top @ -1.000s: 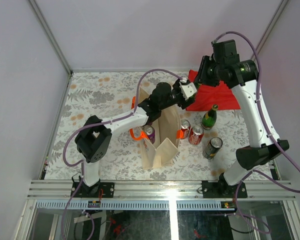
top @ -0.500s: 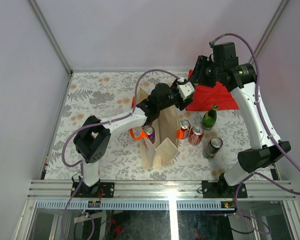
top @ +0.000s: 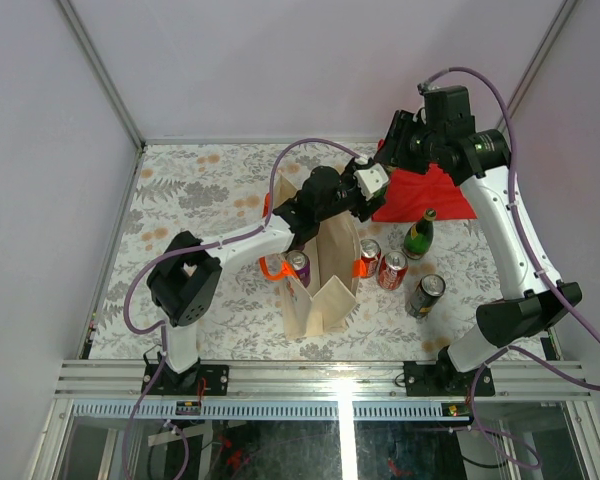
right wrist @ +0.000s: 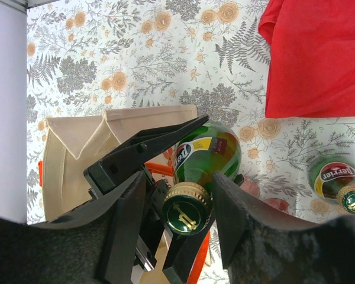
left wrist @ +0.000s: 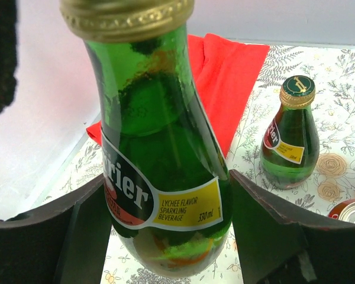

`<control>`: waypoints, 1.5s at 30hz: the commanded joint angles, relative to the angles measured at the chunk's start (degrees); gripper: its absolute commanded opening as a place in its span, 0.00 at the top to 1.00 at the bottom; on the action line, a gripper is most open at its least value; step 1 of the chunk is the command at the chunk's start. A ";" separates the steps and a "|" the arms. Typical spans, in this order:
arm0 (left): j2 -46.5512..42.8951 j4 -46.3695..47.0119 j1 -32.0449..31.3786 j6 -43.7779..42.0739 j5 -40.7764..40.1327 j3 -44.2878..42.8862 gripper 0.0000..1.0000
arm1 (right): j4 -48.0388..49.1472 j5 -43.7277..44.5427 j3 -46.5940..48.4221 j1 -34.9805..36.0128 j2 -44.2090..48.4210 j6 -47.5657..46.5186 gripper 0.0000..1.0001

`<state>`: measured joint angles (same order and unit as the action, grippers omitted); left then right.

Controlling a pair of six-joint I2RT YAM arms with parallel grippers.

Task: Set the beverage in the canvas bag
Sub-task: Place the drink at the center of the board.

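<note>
The beverage, a green glass Perrier bottle (left wrist: 160, 165) with a gold cap (right wrist: 186, 213), is upright between the fingers of my left gripper (left wrist: 165, 207), which is shut on its lower body. My right gripper (right wrist: 183, 220) hovers right over the cap, open, with a gap on each side of it. The beige canvas bag (top: 320, 270) with orange handles (top: 273, 268) stands open just below and left of the bottle; its mouth also shows in the right wrist view (right wrist: 77, 148). In the top view both grippers meet near the bag's far end, left gripper (top: 365, 182), right gripper (top: 395, 142).
A flat red cloth (top: 430, 195) lies at the back right. A second green bottle (top: 418, 235) and three cans (top: 392, 270) stand right of the bag. A purple can (top: 298, 265) sits against the bag's left side.
My right gripper has opened off the bottle's cap and shifted slightly left and back. The left arm, still holding the bottle, has not moved.
</note>
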<state>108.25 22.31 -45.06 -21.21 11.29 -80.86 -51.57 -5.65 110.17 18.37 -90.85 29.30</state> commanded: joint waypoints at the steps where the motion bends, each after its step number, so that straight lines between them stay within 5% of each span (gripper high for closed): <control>1: -4.29 9.36 0.04 0.96 -0.48 -1.15 1.00 | 0.16 -0.50 -0.47 0.58 1.84 0.21 0.47; 5: -4.19 9.08 0.00 1.28 -0.49 -1.23 1.00 | -2.02 0.56 0.19 0.61 1.26 -0.11 0.54; 14: -3.75 8.73 -0.01 1.57 -0.35 -1.71 1.00 | -9.85 2.80 3.71 0.69 -0.97 -2.51 0.51; 24: -3.34 8.10 0.06 1.92 0.03 -2.31 1.00 | -6.89 2.99 0.16 0.92 -0.24 -2.57 0.52; 29: -3.06 8.27 0.06 1.88 0.21 -2.56 1.00 | -5.18 3.00 -1.24 0.98 -0.89 -3.02 0.67; 34: -2.90 8.20 0.04 1.12 0.54 -2.51 1.00 | -4.44 2.81 -1.02 1.24 -1.99 -3.73 0.97; 40: -0.35 7.98 0.03 0.19 0.51 -2.93 1.00 | -4.58 4.61 -0.37 1.33 -2.57 -4.60 1.00; 45: 0.54 8.36 0.06 1.28 0.08 -3.57 0.71 | -3.15 6.45 -0.81 1.40 -1.57 -4.70 1.00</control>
<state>109.43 19.64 -44.93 -19.66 11.86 -80.86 -55.05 -1.50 109.62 18.68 -92.60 26.70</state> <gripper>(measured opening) 0.669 0.393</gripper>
